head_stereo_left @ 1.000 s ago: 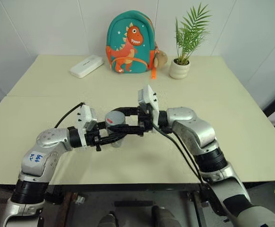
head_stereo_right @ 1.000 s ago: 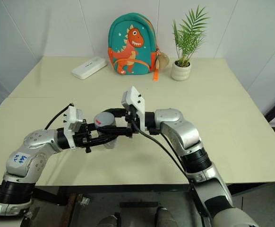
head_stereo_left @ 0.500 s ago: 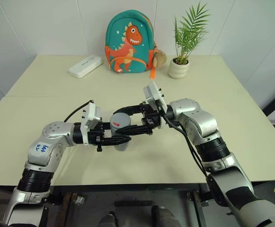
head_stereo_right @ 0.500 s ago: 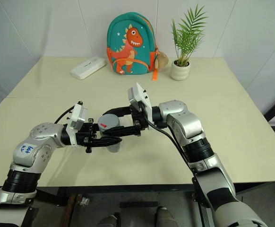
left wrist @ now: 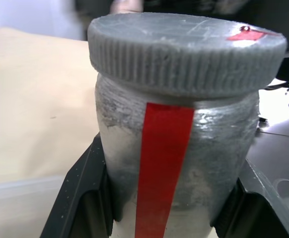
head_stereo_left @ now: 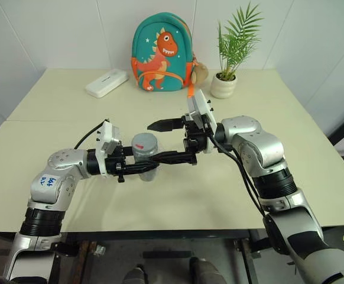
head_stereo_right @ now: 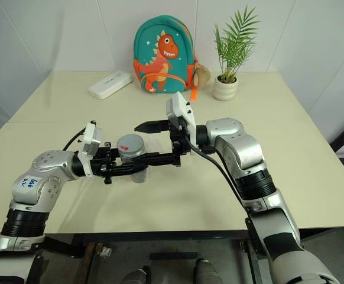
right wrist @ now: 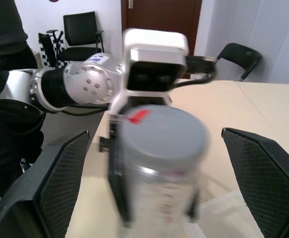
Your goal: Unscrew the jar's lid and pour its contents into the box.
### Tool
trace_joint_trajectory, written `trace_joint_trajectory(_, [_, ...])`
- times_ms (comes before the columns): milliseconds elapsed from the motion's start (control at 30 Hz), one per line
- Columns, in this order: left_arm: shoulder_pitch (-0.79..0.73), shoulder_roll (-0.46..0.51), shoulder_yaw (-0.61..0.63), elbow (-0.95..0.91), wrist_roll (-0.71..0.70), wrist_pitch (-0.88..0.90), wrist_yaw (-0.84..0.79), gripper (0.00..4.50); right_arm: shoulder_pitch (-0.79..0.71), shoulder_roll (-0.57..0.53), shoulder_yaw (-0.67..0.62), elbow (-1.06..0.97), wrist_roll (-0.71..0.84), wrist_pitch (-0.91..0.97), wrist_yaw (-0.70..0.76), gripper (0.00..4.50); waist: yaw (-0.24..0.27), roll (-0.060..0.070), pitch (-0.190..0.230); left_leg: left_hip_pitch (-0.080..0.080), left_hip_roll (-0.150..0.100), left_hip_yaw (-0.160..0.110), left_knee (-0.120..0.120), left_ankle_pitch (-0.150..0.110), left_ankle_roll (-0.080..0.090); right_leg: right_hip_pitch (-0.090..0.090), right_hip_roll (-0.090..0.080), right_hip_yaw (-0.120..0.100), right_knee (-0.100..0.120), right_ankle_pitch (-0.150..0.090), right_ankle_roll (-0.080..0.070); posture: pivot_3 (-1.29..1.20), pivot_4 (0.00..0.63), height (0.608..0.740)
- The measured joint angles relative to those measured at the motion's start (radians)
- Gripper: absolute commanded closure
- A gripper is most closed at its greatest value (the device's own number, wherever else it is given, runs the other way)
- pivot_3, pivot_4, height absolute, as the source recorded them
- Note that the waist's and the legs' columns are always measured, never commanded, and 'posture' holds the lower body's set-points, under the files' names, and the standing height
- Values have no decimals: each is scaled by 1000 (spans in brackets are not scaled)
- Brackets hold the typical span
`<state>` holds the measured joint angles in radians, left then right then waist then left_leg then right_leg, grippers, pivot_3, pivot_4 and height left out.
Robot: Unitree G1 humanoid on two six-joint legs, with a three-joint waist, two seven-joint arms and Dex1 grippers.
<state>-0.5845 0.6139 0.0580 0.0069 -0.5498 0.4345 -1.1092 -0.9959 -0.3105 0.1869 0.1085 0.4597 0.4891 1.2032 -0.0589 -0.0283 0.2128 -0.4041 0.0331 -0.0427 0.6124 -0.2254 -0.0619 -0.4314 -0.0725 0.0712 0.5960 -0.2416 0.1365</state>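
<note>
Up over the middle of the table (head_stereo_left: 278,130), the left gripper (head_stereo_left: 141,168) is clamped on the jar (head_stereo_left: 145,155), holding it upright above the surface. Lid (head_stereo_left: 144,142) is on, grey with a little red mark. The right gripper (head_stereo_left: 173,142) has its fingers spread wide, one behind the lid and one in front of the jar, touching neither as far as I can see. Looks like the unscrewing step, between twists. Next it'd need to line up on the lid, close on the ribbed edge and turn. Can spot the box from here
</note>
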Motion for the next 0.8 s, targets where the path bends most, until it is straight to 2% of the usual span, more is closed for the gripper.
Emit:
trace_joint_trajectory(133, [-3, -30, 1, 2, 0, -1, 21, 2553, 0, 55, 7, 11, -44, -8, -94, 18, 2, 0, 0, 0, 0, 0, 0, 0, 0, 0, 0, 0, 0, 0, 0, 0, 150, 740])
trace_joint_trajectory(333, [-3, -48, 0, -5, 0, 1, 31, 2553, -5, 88, 8, 47, -78, -12, -156, 18, 2, 0, 0, 0, 0, 0, 0, 0, 0, 0, 0, 0, 0, 0, 0, 0, 150, 740])
trace_joint_trajectory(567, [-3, -59, 2, -5, 0, 2, 52, 2553, -27, 129, 8, 103, -89, -39, -170, 18, 2, 0, 0, 0, 0, 0, 0, 0, 0, 0, 0, 0, 1, 0, 0, 0, 150, 740])
trace_joint_trajectory(800, [-3, -59, 1, -8, 0, 3, 63, 2553, -56, 120, 8, 153, -81, -47, -142, 18, 1, 0, 0, 0, 0, 0, 0, 0, 0, 0, 0, 0, 1, 0, 0, 0, 150, 740])
